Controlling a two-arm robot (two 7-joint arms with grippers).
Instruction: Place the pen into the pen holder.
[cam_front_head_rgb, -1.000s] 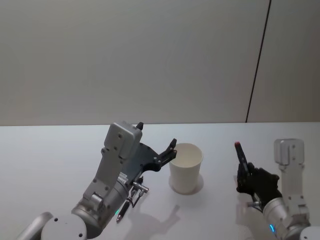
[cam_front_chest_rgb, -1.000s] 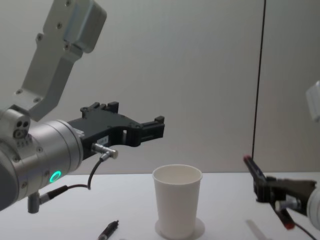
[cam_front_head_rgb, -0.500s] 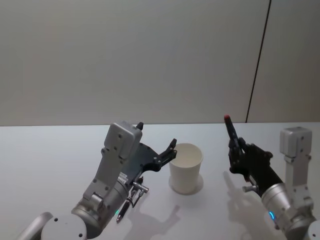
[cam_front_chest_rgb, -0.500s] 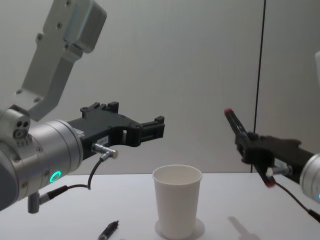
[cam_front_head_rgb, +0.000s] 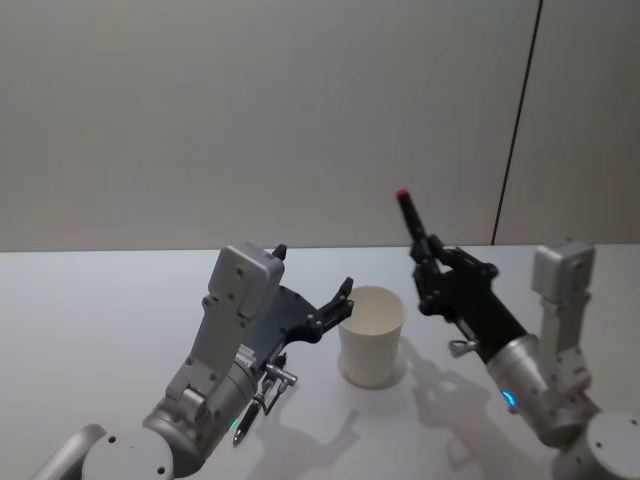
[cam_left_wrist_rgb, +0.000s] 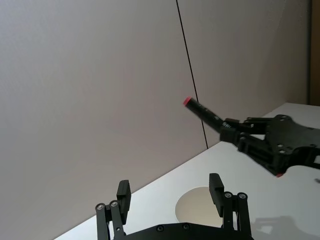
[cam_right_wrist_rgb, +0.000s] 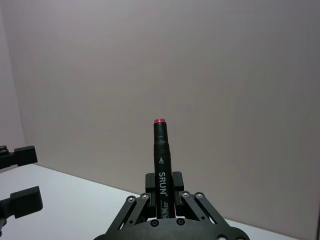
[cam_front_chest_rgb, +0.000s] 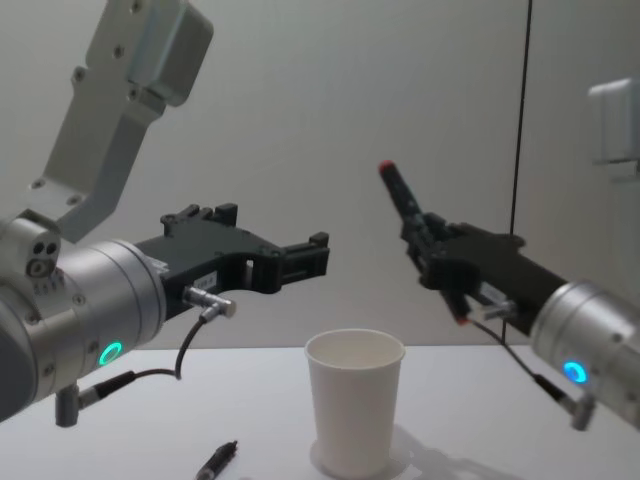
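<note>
fingers of the left gripper were spread wide with nothing between them. we saw it hovering over the table, just left of the pen holder. in the chest view it sat higher than the cup's rim, and in the head view one fingertip came close to the rim, though we couldn't tell if it touched. a second pen lay flat on the table under that arm, near the cup's left side. the pen holder stood upright mid-table. over on the right, the right gripper was clamped around the middle of the pen, a black marker with its red end up, leaning left. we had the pen in the air, above the cup's rim and just to its right.
</note>
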